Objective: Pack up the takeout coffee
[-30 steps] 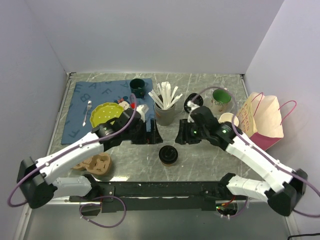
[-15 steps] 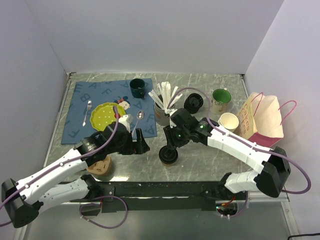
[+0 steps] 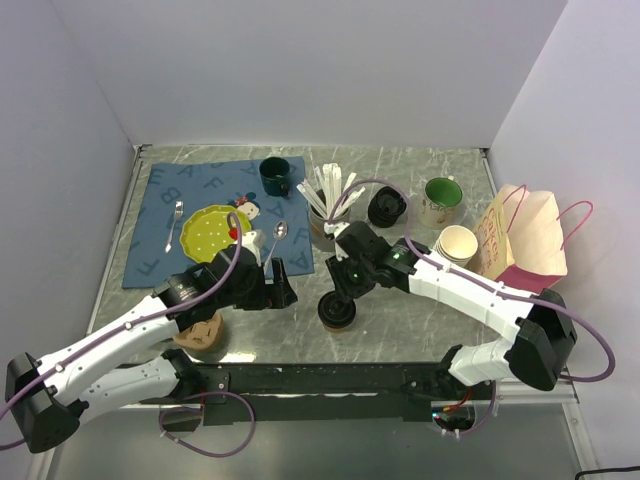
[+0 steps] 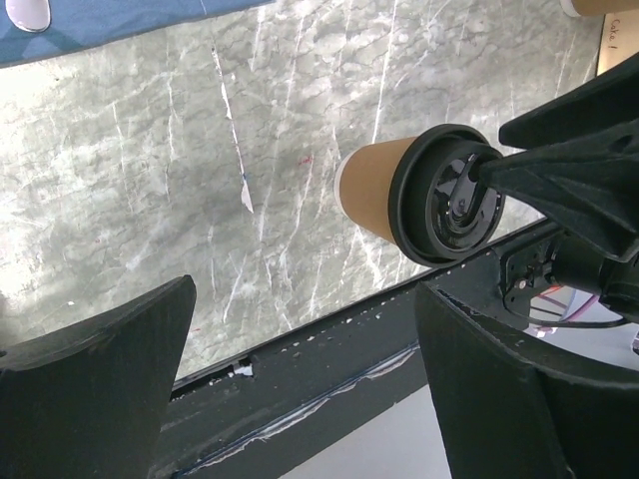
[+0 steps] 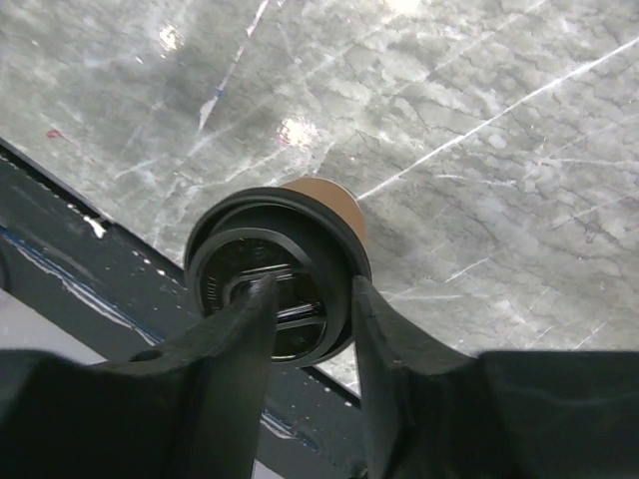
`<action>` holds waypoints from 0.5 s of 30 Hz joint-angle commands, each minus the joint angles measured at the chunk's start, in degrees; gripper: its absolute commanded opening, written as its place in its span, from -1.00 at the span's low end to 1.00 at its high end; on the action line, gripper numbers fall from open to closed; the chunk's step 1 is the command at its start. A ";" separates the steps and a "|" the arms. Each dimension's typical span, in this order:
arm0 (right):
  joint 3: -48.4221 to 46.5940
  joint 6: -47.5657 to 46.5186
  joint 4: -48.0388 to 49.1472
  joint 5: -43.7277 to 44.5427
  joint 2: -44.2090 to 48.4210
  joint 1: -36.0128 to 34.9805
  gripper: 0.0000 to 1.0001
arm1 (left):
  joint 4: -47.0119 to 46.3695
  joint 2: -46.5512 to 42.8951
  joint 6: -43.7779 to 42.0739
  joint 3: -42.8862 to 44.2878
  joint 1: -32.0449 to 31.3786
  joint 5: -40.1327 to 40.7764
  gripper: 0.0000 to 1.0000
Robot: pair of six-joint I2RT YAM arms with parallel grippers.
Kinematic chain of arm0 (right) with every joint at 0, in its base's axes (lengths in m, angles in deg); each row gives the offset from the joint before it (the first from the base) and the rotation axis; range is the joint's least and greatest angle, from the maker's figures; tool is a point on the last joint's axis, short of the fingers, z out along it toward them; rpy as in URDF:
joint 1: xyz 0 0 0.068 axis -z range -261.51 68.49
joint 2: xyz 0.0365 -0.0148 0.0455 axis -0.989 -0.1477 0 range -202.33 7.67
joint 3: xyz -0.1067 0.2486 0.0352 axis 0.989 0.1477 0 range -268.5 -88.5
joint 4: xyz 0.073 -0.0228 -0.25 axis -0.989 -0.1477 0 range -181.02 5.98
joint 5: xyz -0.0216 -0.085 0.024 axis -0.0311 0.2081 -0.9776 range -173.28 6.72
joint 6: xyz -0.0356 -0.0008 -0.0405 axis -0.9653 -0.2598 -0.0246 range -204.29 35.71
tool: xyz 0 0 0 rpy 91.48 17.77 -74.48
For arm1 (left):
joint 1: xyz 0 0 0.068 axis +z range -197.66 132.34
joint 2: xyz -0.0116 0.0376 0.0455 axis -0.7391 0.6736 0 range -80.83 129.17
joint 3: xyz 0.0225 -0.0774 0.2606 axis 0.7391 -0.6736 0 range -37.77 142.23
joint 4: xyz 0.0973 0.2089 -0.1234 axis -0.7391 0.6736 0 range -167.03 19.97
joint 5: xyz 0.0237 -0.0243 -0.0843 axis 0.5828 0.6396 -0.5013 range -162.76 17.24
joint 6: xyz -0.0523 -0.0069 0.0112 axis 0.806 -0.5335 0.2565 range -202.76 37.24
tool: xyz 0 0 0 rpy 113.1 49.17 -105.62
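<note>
Right gripper [image 5: 310,299]: we see its two fingers slightly parted, with a narrow gap, pinching nothing. They hang right over the black lid, and the gap is narrower than the lid itself. We cannot tell whether a fingertip touches the lid.
Left gripper [image 4: 307,289]: its fingers are spread wide with nothing between them. It hangs well above the bare table, left of the cup and apart from it.
Takeout coffee [image 3: 337,311]: the tan cup stands upright with its lid on, near the table's front edge and between the two arms. From the left wrist we see its side and lid [image 4: 419,195], with the right gripper's dark fingers reaching over it. From the right wrist we look down on the lid [image 5: 300,249].
Table [image 3: 420,320]: we see grey marbled stone with a black rail along the near edge.
Left side: a blue placemat [image 3: 190,200] carries a yellow-green plate [image 3: 213,227], and a cardboard cup carrier [image 3: 195,328] sits partly hidden under the left arm.
Behind the cup: we make out a holder of white stirrers [image 3: 330,205] and a stack of black lids [image 3: 385,208].
Right side: a stack of lidless paper cups [image 3: 457,243] stands just beside an open paper bag [image 3: 525,235].
</note>
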 commanded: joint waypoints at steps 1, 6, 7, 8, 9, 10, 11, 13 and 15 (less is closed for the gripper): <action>1.30 -1.68 1.75 1.22 0.07 -0.65 -0.20 | -1.85 0.16 0.57 1.26 0.02 1.23 0.93; 2.00 -2.12 1.93 1.48 0.24 -1.00 -0.24 | -1.58 -0.11 0.92 0.99 0.11 1.49 0.94; 1.91 -2.21 2.02 1.57 0.24 -1.00 -0.28 | -1.58 -0.28 1.10 0.82 0.02 1.49 0.93; 1.83 -2.21 1.84 1.66 0.33 -1.00 -0.43 | -1.58 -0.37 1.19 0.73 0.02 1.58 0.94; 1.74 -2.12 1.76 1.92 0.42 -0.91 -0.51 | -1.58 -0.54 1.36 0.64 0.02 1.58 0.94; 1.65 -1.86 1.67 2.53 0.68 -1.00 -0.56 | -1.58 -0.72 1.45 0.47 0.02 1.58 0.94; 1.48 -1.68 1.32 3.15 0.94 -1.08 -0.64 | -1.67 -0.72 1.54 0.38 0.02 1.67 0.94; 1.30 -0.90 0.88 5.68 1.82 -1.00 -0.74 | -1.50 -0.98 1.45 0.29 0.02 1.84 0.94; 1.21 -0.02 0.18 7.63 2.61 -1.00 -0.80 | -1.23 -0.81 1.45 0.46 0.02 2.11 0.93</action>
